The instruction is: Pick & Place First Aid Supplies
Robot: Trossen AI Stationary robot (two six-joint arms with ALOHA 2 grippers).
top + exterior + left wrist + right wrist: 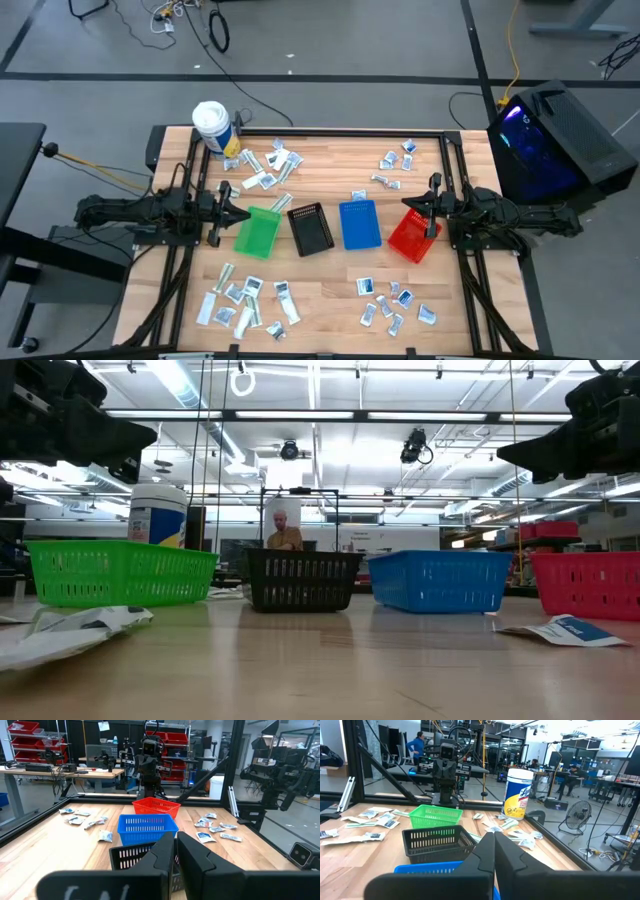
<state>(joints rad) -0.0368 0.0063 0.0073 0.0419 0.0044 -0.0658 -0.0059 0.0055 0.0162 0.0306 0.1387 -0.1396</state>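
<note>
First aid supplies (250, 305), small flat white, silvery and pale-blue sachets, lie scattered in four clusters on the desk (330, 275) at roughly 11, 1, 5 and 7 o'clock around the bins. Left tool (238, 214) and right tool (408, 203) both pinched together, empty.

First aid supplies (245, 303) around the black bin (310, 228)

You see small flat white and silvery sachets lying loose in four scattered clusters on the table, well apart from that bin.
</note>
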